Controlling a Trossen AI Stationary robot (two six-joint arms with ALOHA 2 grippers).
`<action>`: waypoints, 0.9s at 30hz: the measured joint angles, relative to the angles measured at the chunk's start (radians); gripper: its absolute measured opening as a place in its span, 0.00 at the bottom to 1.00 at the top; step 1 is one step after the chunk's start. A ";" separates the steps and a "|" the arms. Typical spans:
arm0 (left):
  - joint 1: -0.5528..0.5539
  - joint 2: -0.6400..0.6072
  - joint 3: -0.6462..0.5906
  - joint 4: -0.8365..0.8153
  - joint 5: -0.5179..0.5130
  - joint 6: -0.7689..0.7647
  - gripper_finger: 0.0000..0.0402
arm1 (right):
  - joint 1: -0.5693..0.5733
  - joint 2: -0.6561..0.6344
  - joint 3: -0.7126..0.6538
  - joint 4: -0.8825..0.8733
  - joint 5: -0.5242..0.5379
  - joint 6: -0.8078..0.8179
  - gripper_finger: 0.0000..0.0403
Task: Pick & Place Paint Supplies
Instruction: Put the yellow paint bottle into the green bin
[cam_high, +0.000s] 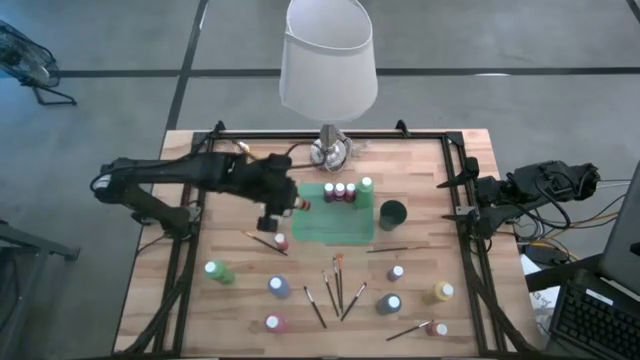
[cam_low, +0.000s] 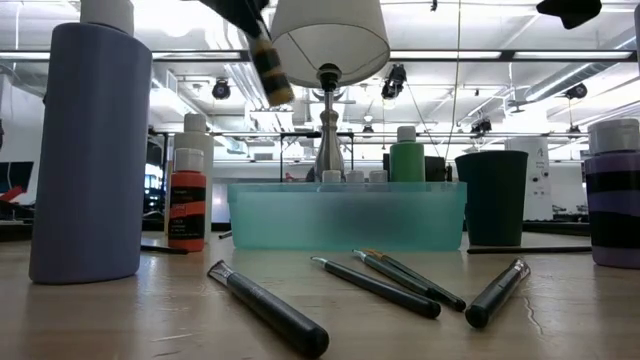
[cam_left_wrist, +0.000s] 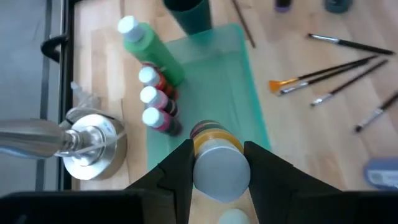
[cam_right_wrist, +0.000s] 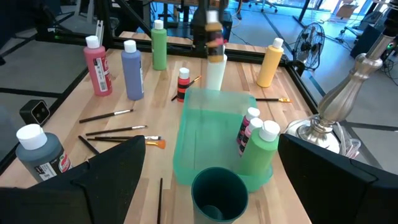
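Note:
My left gripper (cam_high: 282, 212) is shut on a small white-capped paint bottle (cam_left_wrist: 217, 163) with a yellow and dark banded label, above the left end of the green tray (cam_high: 335, 228). Three small bottles (cam_high: 341, 191) and a green bottle (cam_high: 366, 185) stand along the tray's far side. Several other bottles, such as a green one (cam_high: 215, 270) and a yellow one (cam_high: 442, 291), stand on the near half of the table around several loose paintbrushes (cam_high: 335, 285). My right gripper (cam_high: 468, 198) waits open at the table's right edge. My left gripper pinches the bottle's white cap (cam_left_wrist: 198, 163) between its two fingers. The fingers slant down from the table's left, and the bottle runs along them, cap toward the wrist. It hangs tilted, bottom end (cam_right_wrist: 215, 74) down, lifted clear of the tray.
A white-shaded lamp (cam_high: 328, 60) stands on its silver base (cam_high: 328, 152) at the table's far edge, just beyond the tray. A dark cup (cam_high: 393, 212) stands at the tray's right end. A black frame (cam_high: 455, 160) borders the table.

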 joint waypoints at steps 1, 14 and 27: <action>0.019 0.013 0.000 0.009 0.009 0.001 0.32 | 0.000 0.000 0.000 0.000 0.000 0.000 0.90; 0.147 0.233 -0.001 0.075 0.112 0.060 0.32 | 0.000 0.000 0.000 0.000 0.000 0.000 0.90; 0.218 0.404 -0.001 0.110 0.088 0.096 0.32 | 0.000 0.000 0.000 0.000 0.000 0.000 0.90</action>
